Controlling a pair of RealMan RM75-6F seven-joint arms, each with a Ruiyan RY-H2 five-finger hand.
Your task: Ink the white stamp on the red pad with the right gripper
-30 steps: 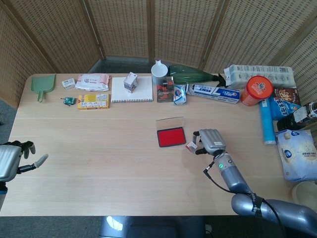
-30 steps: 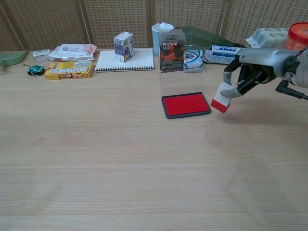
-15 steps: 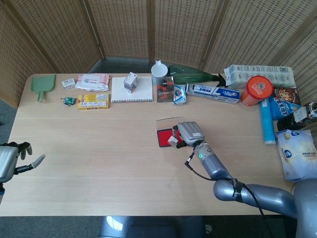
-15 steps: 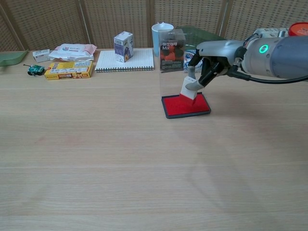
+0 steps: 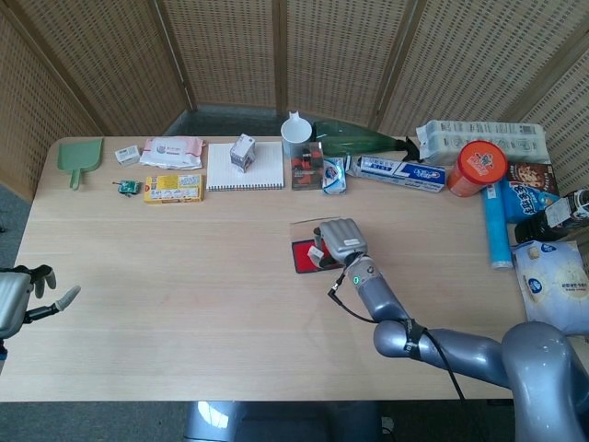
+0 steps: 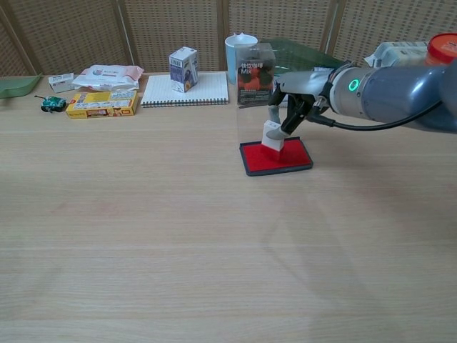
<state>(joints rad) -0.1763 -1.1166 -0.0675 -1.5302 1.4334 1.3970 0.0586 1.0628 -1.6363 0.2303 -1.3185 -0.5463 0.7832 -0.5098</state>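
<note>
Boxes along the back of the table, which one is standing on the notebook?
The small white and purple carton; it stands upright on the spiral notebook, while the yellow box lies flat on the table.

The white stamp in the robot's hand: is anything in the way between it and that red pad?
Nothing visible is. The right hand holds the white stamp directly over the red pad, its base at or just above the red surface; contact cannot be told. The pad's clear lid stands open at the far edge, out of the way.
</note>
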